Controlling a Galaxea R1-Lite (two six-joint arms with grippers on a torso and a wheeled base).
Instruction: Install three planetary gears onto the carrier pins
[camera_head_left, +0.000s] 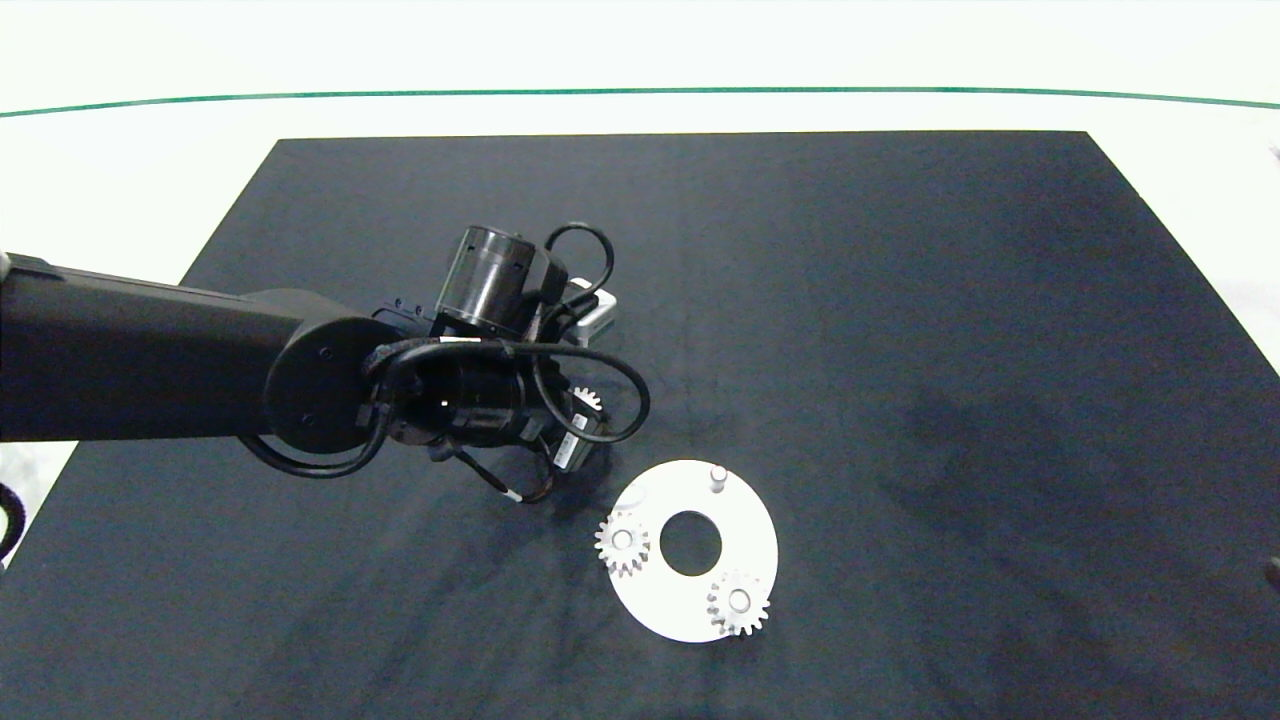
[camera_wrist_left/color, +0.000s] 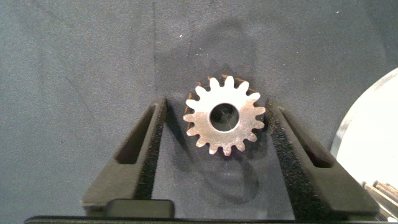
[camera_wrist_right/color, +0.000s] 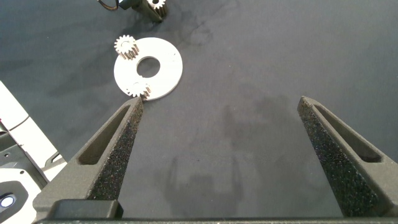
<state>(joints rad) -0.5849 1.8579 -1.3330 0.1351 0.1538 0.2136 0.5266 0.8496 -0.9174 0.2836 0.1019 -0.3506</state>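
no legible txt, no labels, no nos.

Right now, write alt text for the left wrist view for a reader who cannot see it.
A small off-white gear lies flat on the dark mat between the open fingers of the left gripper, one finger on each side. The edge of a white disc shows off to one side.

On the disc (camera_head_left: 745, 530) two gears (camera_head_left: 622, 543) (camera_head_left: 739, 602) sit on pins; a third pin (camera_head_left: 717, 476) stands bare. The third gear (camera_head_left: 585, 400) lies left of the disc, behind it.
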